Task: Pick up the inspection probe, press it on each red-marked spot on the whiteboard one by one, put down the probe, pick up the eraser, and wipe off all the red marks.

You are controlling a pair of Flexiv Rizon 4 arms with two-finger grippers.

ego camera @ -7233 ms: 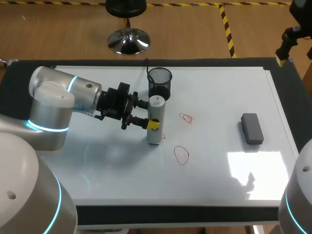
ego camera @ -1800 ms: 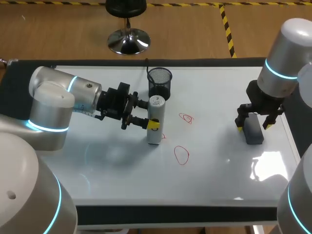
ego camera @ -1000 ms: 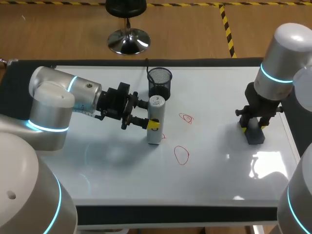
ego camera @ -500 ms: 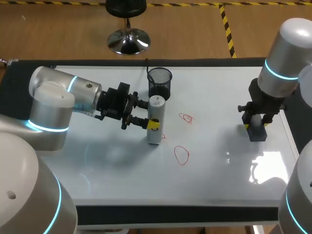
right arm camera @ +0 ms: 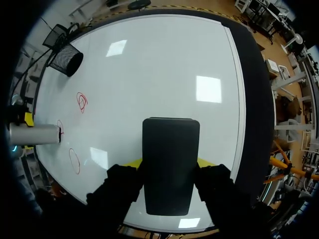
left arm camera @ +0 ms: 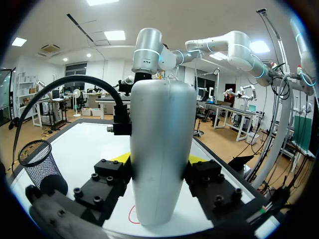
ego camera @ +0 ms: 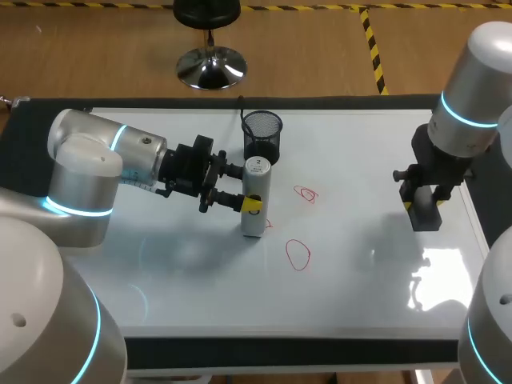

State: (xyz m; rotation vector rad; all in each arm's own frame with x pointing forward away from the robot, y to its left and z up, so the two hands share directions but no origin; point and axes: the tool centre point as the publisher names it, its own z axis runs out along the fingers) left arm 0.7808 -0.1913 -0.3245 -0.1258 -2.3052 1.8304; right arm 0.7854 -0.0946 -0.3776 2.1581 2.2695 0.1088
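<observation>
The silver inspection probe (ego camera: 254, 206) stands upright on the whiteboard (ego camera: 160, 280), and my left gripper (ego camera: 250, 190) is shut on it from the side. In the left wrist view the probe (left arm camera: 162, 154) fills the gap between the fingers of the left gripper (left arm camera: 159, 167). Its foot is beside a small red mark (ego camera: 268, 224). Two more red marks, a scribble (ego camera: 306, 194) and an oval (ego camera: 298, 254), lie to the right of it. My right gripper (ego camera: 425, 202) is shut on the dark grey eraser (ego camera: 426, 212), held just above the board's right side. The eraser (right arm camera: 170, 164) sits between the right gripper's yellow tips (right arm camera: 170, 163).
A black wire-mesh cup (ego camera: 262, 132) stands right behind the probe, near the board's far edge. The board's dark frame (ego camera: 476, 208) runs close to the right of the eraser. The right wrist view shows the red marks (right arm camera: 82, 101) and the probe (right arm camera: 32, 133) far to the left.
My right gripper has lifted the eraser off the board and carried it slightly to the right. The left arm and the probe have not moved.
</observation>
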